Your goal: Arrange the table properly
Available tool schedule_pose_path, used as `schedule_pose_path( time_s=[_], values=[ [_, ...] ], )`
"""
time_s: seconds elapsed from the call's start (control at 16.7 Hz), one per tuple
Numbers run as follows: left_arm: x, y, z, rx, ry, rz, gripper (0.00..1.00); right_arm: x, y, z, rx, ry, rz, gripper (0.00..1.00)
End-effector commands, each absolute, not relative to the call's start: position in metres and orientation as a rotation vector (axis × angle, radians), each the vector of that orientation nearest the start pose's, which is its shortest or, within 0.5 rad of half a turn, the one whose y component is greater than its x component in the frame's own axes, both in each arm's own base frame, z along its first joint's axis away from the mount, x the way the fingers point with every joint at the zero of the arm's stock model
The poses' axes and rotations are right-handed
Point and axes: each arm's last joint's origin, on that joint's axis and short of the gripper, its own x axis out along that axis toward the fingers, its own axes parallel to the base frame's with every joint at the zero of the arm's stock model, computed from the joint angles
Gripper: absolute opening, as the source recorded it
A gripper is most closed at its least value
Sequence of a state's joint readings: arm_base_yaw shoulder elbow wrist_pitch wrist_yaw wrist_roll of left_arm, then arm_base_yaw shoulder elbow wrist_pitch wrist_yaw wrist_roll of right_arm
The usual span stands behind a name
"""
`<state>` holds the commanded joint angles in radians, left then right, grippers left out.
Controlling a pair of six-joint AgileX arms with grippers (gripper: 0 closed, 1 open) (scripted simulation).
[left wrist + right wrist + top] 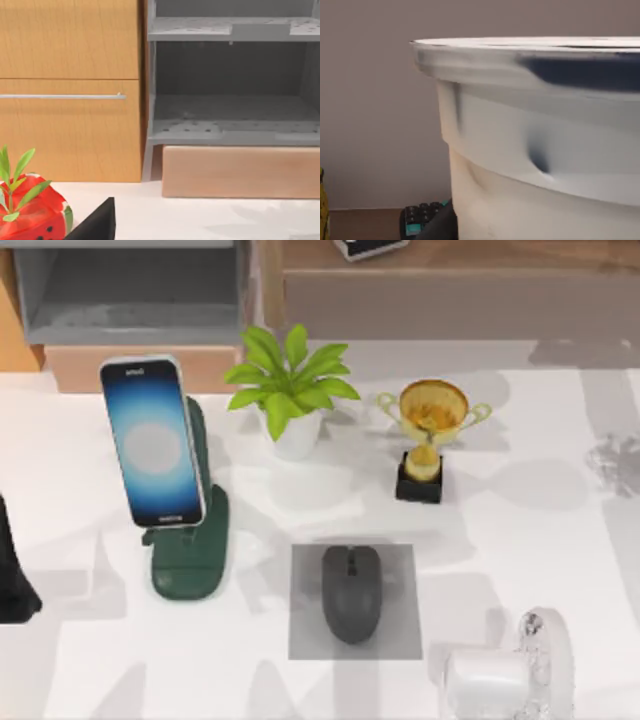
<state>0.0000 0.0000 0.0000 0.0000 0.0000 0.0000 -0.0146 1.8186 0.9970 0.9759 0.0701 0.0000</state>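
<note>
My top cam looks down at a slant on the table [90, 470] from well above, w/ the shelf unit [130, 300] along its far edge. Left wrist cam sits low, facing that same shelf unit [230, 90] fairly near, so those 2 views share it. Right wrist cam is pressed v. close to a white cup [545, 150].

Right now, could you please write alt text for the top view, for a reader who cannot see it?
A white table holds a phone on a green stand, a potted plant, a gold trophy and a grey mouse on a grey mat. A wooden shelf runs behind them.
</note>
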Motion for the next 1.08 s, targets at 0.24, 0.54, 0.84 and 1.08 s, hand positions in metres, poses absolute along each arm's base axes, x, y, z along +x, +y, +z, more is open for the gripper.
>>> schedule_pose_path(
  time_s=[0.24,0.54,0.84,1.08],
  values=[
    [0.106,-0.001,0.16,0.0,0.0,0.0,1.0,0.427,-0.047,0.248,-0.033,-0.052,-0.063,0.0],
    [0.106,-0.001,0.16,0.0,0.0,0.0,1.0,0.448,-0.087,0.259,-0.025,0.069,-0.042,0.0],
    [0.106,-0.001,0.16,0.0,0.0,0.0,1.0,0.458,-0.1,0.259,-0.008,0.138,-0.015,0.0],
    [0.106,-0.001,0.16,0.0,0.0,0.0,1.0,0.458,-0.1,0.259,-0.008,0.138,-0.015,0.0]
  ],
)
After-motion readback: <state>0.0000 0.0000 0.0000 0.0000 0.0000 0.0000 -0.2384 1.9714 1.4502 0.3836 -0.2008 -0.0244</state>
